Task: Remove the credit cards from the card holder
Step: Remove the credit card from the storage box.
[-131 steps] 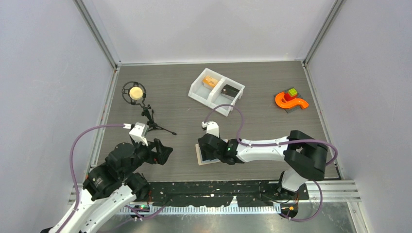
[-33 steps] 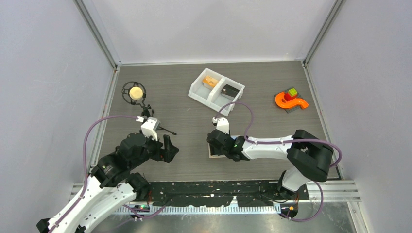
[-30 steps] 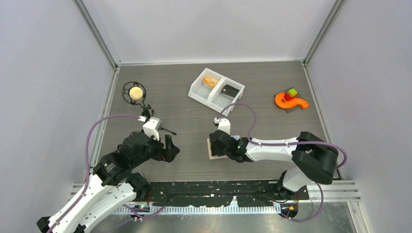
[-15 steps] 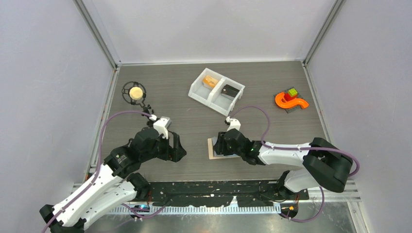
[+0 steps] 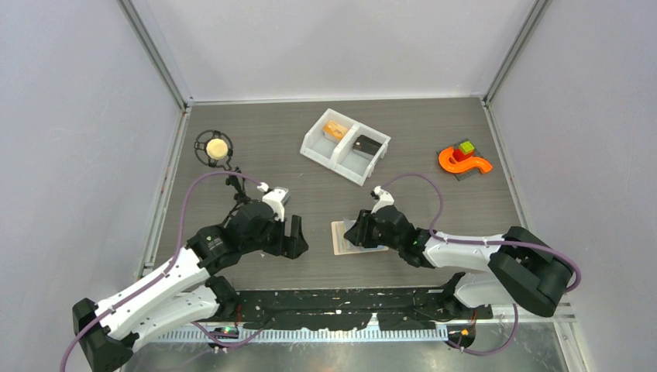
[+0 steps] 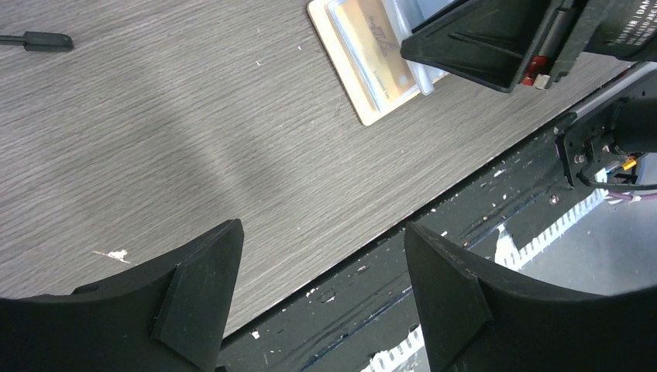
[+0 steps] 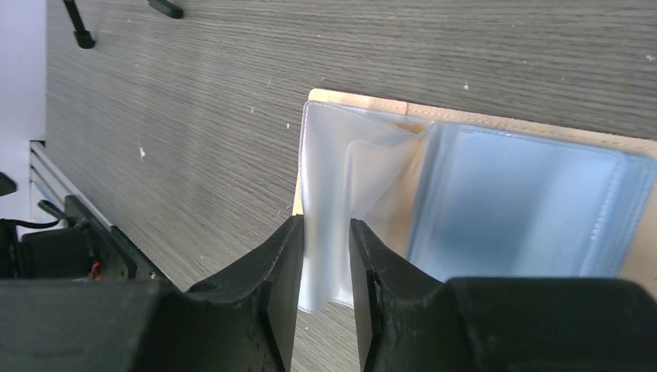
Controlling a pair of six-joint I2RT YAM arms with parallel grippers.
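Arms stretch low toward the flat beige card holder [image 5: 339, 237] on the grey wood-grain surface [image 5: 434, 186]; from the left wrist, the left claw [image 6: 321, 240] gapes empty near a glossy tan card [image 6: 376, 54] pocketed inside; from the right wrist, the right claw [image 7: 325, 229] is part open around a floppy translucent sleeve [image 7: 329, 155].

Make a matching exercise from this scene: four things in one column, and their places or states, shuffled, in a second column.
Things:
1. left gripper
2. right gripper
3. white bin
4. card holder

Places or states:
A. lying open on the table, between the two grippers
B. a clear sleeve between its fingers
C. open, holding nothing
D. toward the back, one item in each compartment

Pairs: 1-C, 2-B, 3-D, 4-A
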